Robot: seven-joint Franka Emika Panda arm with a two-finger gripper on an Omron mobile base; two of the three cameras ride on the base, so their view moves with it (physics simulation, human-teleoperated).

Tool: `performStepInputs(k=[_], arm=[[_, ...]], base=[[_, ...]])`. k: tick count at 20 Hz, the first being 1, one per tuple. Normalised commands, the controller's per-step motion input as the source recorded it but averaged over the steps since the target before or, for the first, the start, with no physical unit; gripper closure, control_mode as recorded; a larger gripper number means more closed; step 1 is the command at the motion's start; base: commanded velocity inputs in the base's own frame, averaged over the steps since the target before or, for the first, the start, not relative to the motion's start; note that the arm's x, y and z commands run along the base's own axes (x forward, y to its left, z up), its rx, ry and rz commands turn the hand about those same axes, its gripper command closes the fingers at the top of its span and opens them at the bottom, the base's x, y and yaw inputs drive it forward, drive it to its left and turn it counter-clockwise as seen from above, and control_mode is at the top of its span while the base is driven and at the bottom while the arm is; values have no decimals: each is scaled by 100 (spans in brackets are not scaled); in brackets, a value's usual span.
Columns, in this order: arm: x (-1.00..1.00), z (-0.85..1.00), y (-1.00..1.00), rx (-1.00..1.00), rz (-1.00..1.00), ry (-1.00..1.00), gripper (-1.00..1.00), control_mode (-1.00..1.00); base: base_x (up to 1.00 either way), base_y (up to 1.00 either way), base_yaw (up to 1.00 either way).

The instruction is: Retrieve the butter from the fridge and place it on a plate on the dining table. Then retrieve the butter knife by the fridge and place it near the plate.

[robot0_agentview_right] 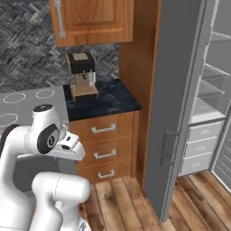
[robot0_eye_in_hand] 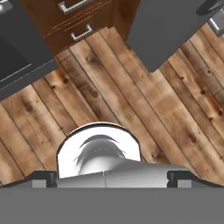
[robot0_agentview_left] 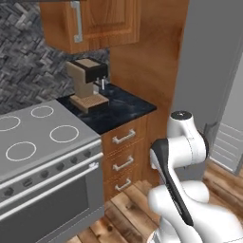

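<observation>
Your fridge (robot0_agentview_right: 180, 90) door stands open beside the drawers (robot0_agentview_right: 104, 149); bare wood floor (robot0_eye_in_hand: 131, 100) below. Gripper (robot0_eye_in_hand: 112, 177): fingers spread wide, empty.

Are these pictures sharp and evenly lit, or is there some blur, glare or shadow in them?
Left base view: slightly soft, even light, no glare on the stove. Right base view: the open fridge interior looks bright. Hand view: wooden floor sharp, without hard shadows.

Coffee machine (robot0_agentview_left: 88, 83) on black counter (robot0_agentview_left: 121, 110), upper wood cabinet (robot0_agentview_left: 102, 21) above, three drawers (robot0_agentview_left: 124, 163) below, stove (robot0_agentview_left: 40, 130) just beside, plank floor (robot0_eye_in_hand: 144, 113).
</observation>
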Motion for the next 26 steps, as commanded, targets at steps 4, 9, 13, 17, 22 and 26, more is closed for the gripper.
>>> performStepInputs(k=[4,9,13,17,22,26], arm=[[0,0,0,0,0,0,-100,100],[0,0,0,0,0,0,-100,100],[0,0,0,0,0,0,-100,100],[0,0,0,0,0,0,-100,100],[0,0,0,0,0,0,-100,100],[0,0,0,0,0,0,-100,100]], base=[[71,-33,2],[63,-50,11],[46,-3,15],[61,3,11],[84,0,19],[84,-15,19]])
